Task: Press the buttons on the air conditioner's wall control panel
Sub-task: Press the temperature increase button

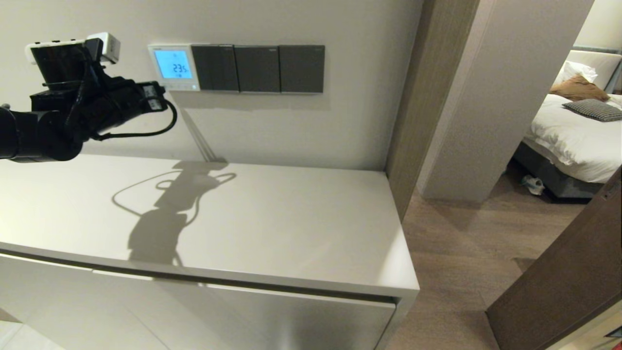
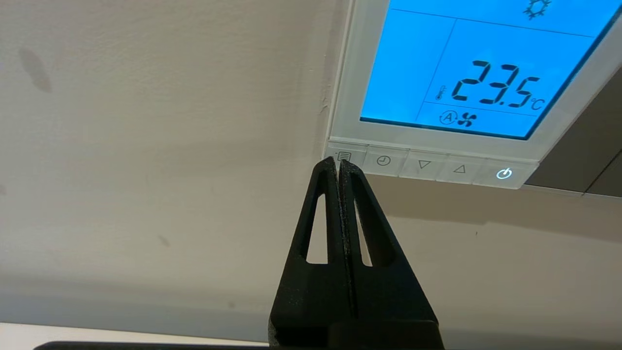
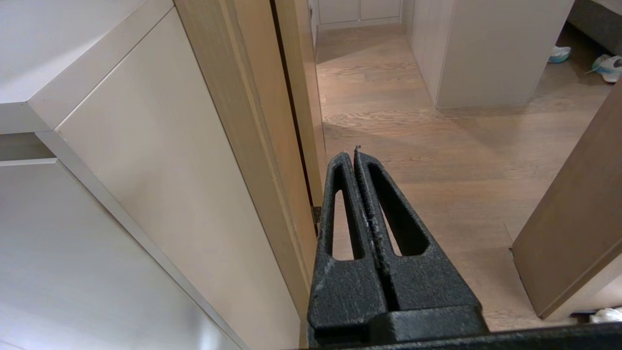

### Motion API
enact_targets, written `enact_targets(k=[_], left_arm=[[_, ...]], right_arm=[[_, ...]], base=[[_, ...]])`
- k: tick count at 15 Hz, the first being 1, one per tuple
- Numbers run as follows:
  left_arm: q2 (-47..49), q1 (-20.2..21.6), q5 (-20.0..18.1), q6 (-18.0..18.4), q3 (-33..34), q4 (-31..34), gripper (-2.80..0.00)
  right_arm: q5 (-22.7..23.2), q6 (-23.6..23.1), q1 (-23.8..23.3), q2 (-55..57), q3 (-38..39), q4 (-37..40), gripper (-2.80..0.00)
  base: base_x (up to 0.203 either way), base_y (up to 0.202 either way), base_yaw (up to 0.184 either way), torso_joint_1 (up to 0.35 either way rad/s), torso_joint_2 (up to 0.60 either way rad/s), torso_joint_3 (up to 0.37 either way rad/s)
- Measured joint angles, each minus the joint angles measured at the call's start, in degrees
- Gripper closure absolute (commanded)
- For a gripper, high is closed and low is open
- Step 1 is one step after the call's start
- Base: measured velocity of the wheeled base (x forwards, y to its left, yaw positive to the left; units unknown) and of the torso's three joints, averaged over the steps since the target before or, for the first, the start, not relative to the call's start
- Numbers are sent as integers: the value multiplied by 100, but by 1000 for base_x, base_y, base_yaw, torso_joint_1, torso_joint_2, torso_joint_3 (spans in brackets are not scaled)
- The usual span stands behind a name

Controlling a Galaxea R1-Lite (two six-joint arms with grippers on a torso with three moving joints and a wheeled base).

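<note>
The air conditioner's wall control panel (image 1: pixel 174 67) is a small white square on the wall, its screen glowing light blue and reading 23.5. It also shows in the left wrist view (image 2: pixel 481 63). The buttons (image 2: pixel 423 165) form a pale strip along its lower edge (image 1: pixel 177 87). My left gripper (image 2: pixel 338 163) is shut and empty. Its tips sit at the leftmost button (image 2: pixel 345 156), the one with a list icon; I cannot tell whether they touch it. In the head view the left arm (image 1: pixel 97 109) reaches in from the left. My right gripper (image 3: pixel 354 154) is shut, parked low beside the cabinet.
Three dark grey switch plates (image 1: pixel 257 68) adjoin the panel on its right. A white cabinet top (image 1: pixel 291 218) lies below the arm. A wooden door frame (image 1: pixel 413 97) stands to the right, with a bed (image 1: pixel 573 131) beyond.
</note>
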Motion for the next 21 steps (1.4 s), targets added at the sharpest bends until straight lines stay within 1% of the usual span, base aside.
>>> enact_targets(k=[13, 21], left_arm=[[201, -2, 27, -2, -245, 63, 0], [44, -5, 27, -2, -9, -35, 0]], right_arm=[[0, 0, 0, 0, 0, 0, 0], [2, -1, 0, 0, 0, 2, 0]], base=[[0, 0, 0, 0, 0, 0], [0, 0, 0, 0, 0, 0]])
